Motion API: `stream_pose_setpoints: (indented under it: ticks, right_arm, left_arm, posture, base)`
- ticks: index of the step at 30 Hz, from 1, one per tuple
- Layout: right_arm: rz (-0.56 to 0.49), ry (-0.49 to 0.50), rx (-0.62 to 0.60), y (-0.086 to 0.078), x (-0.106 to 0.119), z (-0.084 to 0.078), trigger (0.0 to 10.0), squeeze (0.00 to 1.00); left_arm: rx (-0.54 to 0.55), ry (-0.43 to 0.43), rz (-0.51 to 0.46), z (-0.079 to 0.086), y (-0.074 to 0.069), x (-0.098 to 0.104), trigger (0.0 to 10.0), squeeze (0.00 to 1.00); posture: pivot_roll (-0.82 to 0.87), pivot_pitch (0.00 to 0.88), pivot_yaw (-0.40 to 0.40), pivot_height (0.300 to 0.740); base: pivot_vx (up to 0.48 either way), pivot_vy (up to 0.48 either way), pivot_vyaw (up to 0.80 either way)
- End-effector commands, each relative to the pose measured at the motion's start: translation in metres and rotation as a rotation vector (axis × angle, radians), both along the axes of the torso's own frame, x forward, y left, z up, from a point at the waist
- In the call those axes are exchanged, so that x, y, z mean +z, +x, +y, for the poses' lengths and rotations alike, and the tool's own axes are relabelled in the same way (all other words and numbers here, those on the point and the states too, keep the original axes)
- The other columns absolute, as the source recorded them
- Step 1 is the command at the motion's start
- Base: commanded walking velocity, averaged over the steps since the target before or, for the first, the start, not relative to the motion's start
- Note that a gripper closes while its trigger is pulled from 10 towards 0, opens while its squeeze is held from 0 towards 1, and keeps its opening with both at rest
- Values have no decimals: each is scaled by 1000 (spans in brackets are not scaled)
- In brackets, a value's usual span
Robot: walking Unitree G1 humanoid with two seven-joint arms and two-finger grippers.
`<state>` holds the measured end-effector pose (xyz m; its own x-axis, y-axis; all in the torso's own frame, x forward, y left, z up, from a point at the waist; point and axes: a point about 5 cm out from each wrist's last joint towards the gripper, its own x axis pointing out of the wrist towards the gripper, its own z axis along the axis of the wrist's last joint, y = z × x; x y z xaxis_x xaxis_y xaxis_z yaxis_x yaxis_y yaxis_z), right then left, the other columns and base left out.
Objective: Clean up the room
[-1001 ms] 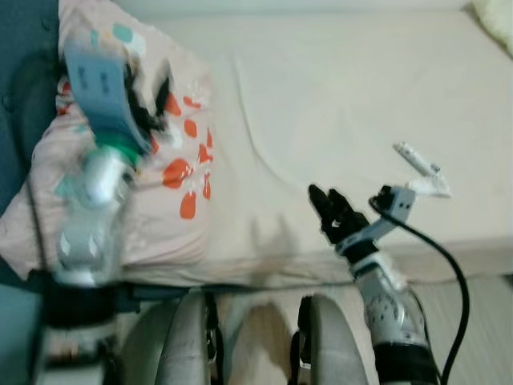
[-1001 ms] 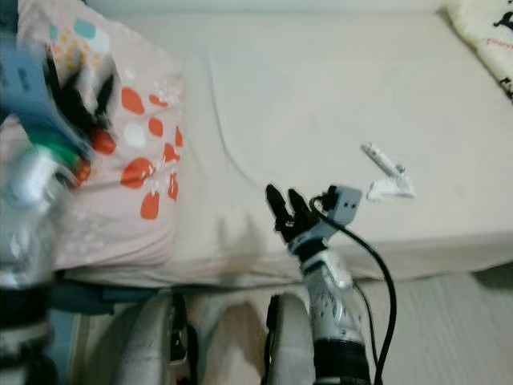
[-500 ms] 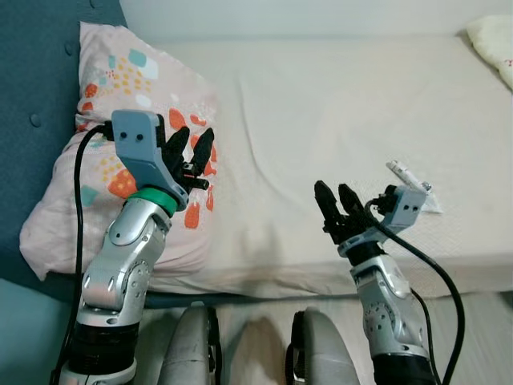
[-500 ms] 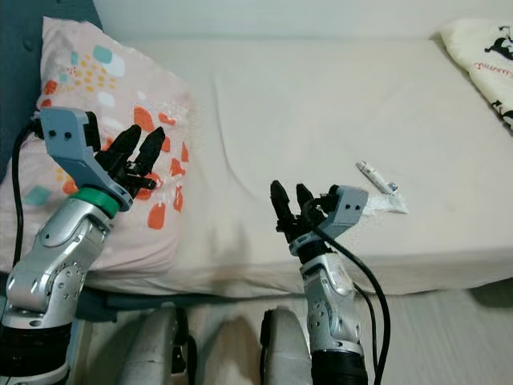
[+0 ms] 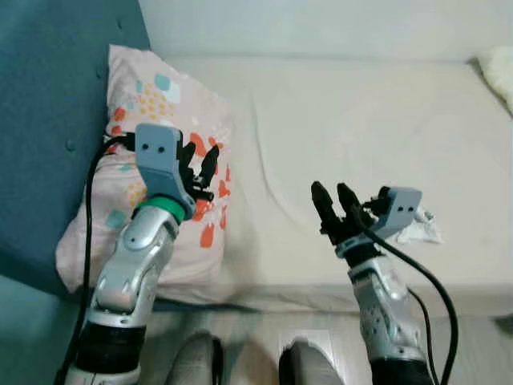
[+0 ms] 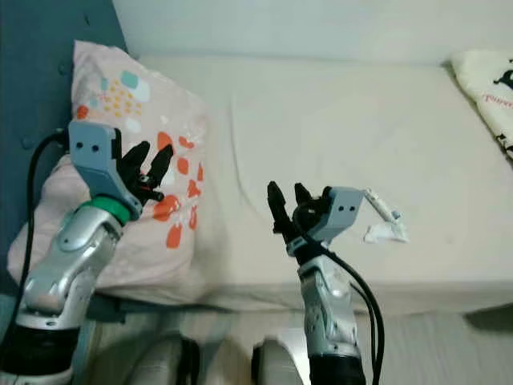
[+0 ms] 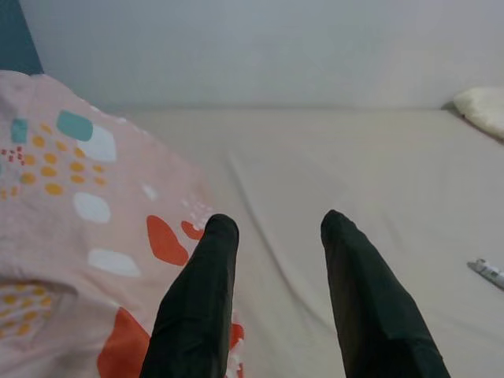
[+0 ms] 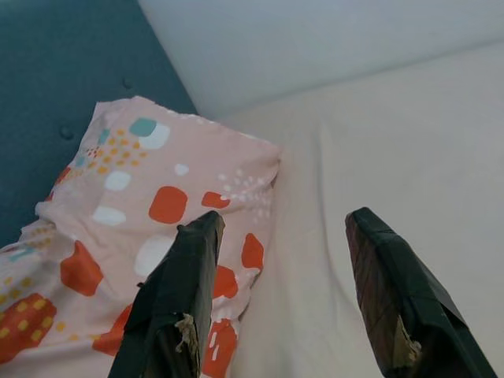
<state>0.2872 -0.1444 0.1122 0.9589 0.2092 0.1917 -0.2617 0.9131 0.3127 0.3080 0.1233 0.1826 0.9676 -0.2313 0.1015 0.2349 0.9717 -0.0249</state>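
Note:
A pink pillow [image 5: 152,120] with orange, teal and white spots lies at the left end of a cream bed [image 5: 361,120], against a teal headboard [image 5: 56,104]. My left gripper [image 5: 198,160] hovers over the pillow, open and empty. My right gripper [image 5: 335,200] is raised above the bed's front edge, open and empty too. A small white tube [image 6: 383,205] and a crumpled white wrapper [image 6: 385,233] lie on the bed just right of the right gripper. The tube's end [image 7: 490,272] appears in the left wrist view.
A second cream pillow [image 6: 485,88] with dark print sits at the bed's far right. The bed's front edge [image 6: 449,277] drops to a pale floor [image 6: 449,337]. My legs [image 5: 240,365] stand close to the bed.
The camera has shifted, so the whole scene sits further right and lower. Both grippers stay raised and open; the left one sits slightly nearer the pillow's middle.

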Motion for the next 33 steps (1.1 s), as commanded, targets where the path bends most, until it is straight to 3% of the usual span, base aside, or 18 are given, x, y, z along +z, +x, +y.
stream_pose_setpoints:
  ticks: [1,3,4,5,6,8,10,11,13,20,21,24,29,33]
  right_arm:
    - [53,-18,-19,-3,-15,-2,10000,0]
    - [95,-50,-34,-5,-28,-5,10000,0]
    - [95,-50,-34,-5,-28,-5,10000,0]
    - [128,-88,-47,-8,-38,-7,10000,0]
    - [128,-88,-47,-8,-38,-7,10000,0]
    - [186,-173,-89,-15,-58,-13,10000,0]
    - [218,-239,-226,-21,-70,-29,10000,0]
    - [218,-239,-226,-21,-70,-29,10000,0]
    - [256,-260,-340,-27,-79,-41,10000,0]
    - [345,-248,-329,-36,-101,-34,10000,0]
    - [363,-241,-304,-39,-108,-28,10000,0]
    - [360,-251,-296,-40,-111,-24,10000,0]
    - [349,-265,-304,-39,-111,-23,10000,0]
    - [341,-330,-273,-37,-111,-17,10000,0]
  left_arm:
    - [-3,28,48,-3,-1,-18,10000,0]
    - [-6,54,110,-1,-2,-40,10000,0]
    - [-6,54,110,-1,-2,-40,10000,0]
    - [-9,103,158,1,-5,-60,10000,0]
    - [-9,103,158,1,-5,-60,10000,0]
    - [3,143,263,10,-14,-98,10000,0]
    - [54,87,391,16,-22,-129,10000,0]
    - [54,87,391,16,-22,-129,10000,0]
    - [100,5,449,15,-25,-143,10000,0]
    - [113,14,430,2,-24,-150,10000,0]
    - [118,73,421,5,-21,-154,10000,0]
    - [127,109,412,12,-19,-157,10000,0]
    - [131,101,409,13,-18,-158,10000,0]
    - [85,87,416,11,-22,-162,10000,0]
  posture:
    - [65,30,7,740]
    - [65,24,7,740]
    - [65,24,7,740]
    - [61,9,7,740]
    - [61,9,7,740]
    - [60,0,4,740]
    - [64,0,-3,740]
    - [64,0,-3,740]
    - [62,0,-3,740]
    - [58,0,1,740]
    - [51,0,4,740]
    - [34,0,8,740]
    - [26,0,9,740]
    - [-11,0,14,740]
  base:
    - [0,0,0]
    - [0,0,0]
    - [0,0,0]
    - [0,0,0]
    - [0,0,0]
    - [0,0,0]
    - [0,0,0]
    - [0,0,0]
    - [0,0,0]
    - [0,0,0]
    - [0,0,0]
    - [0,0,0]
    - [0,0,0]
    - [0,0,0]
